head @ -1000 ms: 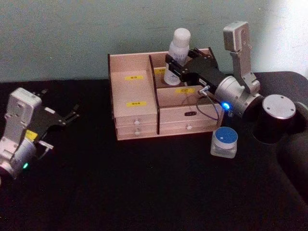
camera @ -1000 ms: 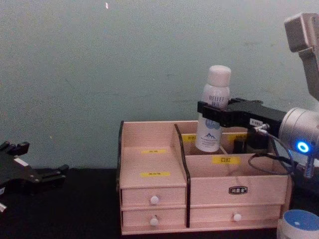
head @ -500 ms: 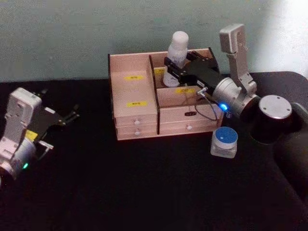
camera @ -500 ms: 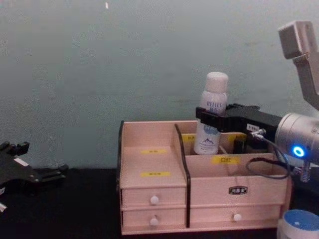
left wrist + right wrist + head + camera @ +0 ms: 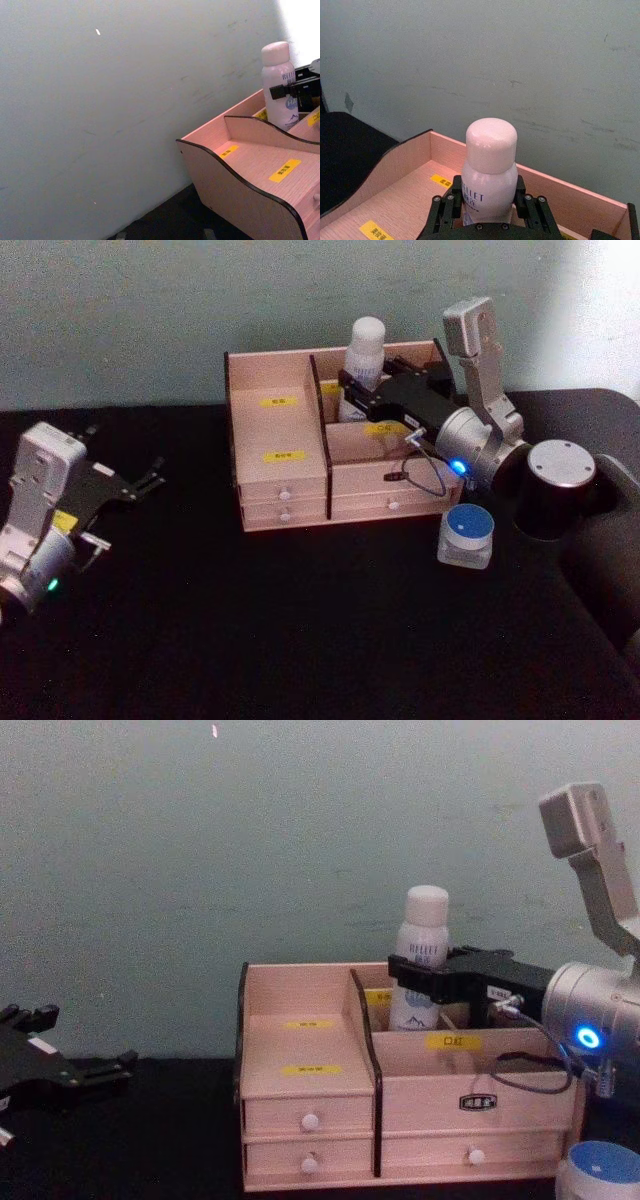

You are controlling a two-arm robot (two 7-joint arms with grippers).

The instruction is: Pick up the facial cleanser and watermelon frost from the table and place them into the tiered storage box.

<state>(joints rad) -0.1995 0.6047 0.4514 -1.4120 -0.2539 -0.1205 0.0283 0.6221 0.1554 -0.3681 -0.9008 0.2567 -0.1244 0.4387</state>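
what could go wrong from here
Right gripper holds the facial cleanser low in the rear compartment of the tiered storage box; its base is hidden, so released unseated it may topple. Opening fingers might catch the divider. Backing out could bump the watermelon frost. Left gripper parked far left.

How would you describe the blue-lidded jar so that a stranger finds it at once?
Find the pinkish tiered storage box at the back of the black table. The watermelon frost stands on the table off its front right corner: squat, frosted, unlike the tall white facial cleanser the right gripper holds.
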